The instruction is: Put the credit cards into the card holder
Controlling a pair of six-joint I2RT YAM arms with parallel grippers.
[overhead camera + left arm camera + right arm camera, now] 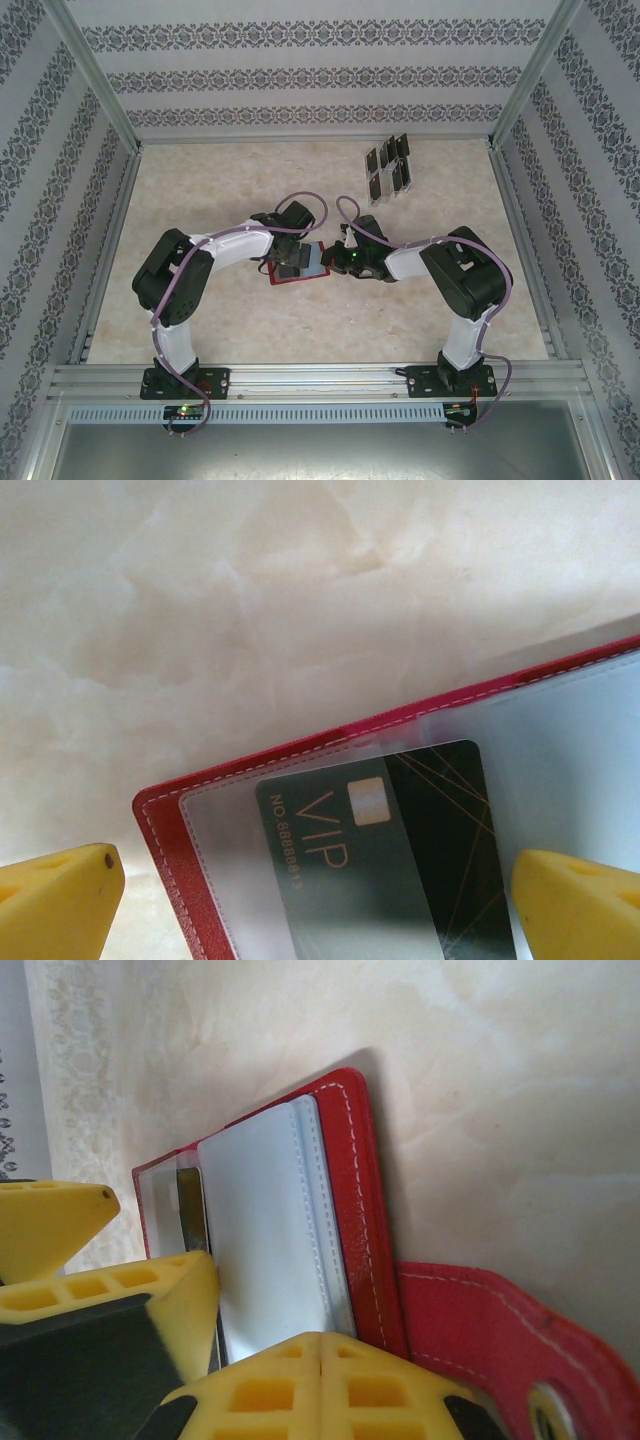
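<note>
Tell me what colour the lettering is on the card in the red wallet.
Gold lettering on a dark card, clearest in the left wrist view.

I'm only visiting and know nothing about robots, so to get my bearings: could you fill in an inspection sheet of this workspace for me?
Surface: beige marbled table.
Job's things: red card holder lies open mid-table, with a black VIP card partly under its clear pocket; more dark cards are grouped at the far right.
Clutter: nothing seen.
Grippers: left gripper open, its fingers either side of the VIP card; right gripper shut at the card holder's edge, grip unclear.
Cables: purple cables loop along both arms.
Surroundings: patterned walls, aluminium frame.
</note>
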